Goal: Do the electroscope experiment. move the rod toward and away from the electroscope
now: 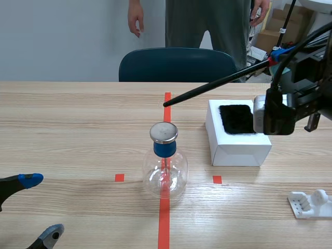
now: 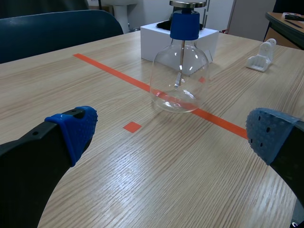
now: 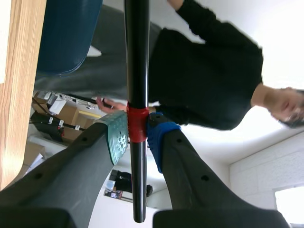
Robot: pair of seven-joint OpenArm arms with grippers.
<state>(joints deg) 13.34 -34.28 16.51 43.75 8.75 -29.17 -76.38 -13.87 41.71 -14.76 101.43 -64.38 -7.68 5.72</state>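
The electroscope (image 1: 165,161) is a clear glass flask with a blue stopper and a round metal cap, standing on the orange-red tape line mid-table. It also shows ahead of my open left gripper (image 2: 171,133) as the same flask (image 2: 179,71). My right gripper (image 1: 274,56) is raised at the right and shut on a long black rod (image 1: 218,83) at its red band (image 3: 137,124). The rod slants down to the left; its tip hangs above and behind the metal cap, apart from it. My left gripper (image 1: 36,207) rests low at the near left.
A white box (image 1: 236,134) with a black cloth (image 1: 236,118) on top stands right of the flask. A white plastic stand (image 1: 310,203) lies at the near right. A blue chair (image 1: 176,65) and a standing person (image 1: 207,23) are beyond the far edge.
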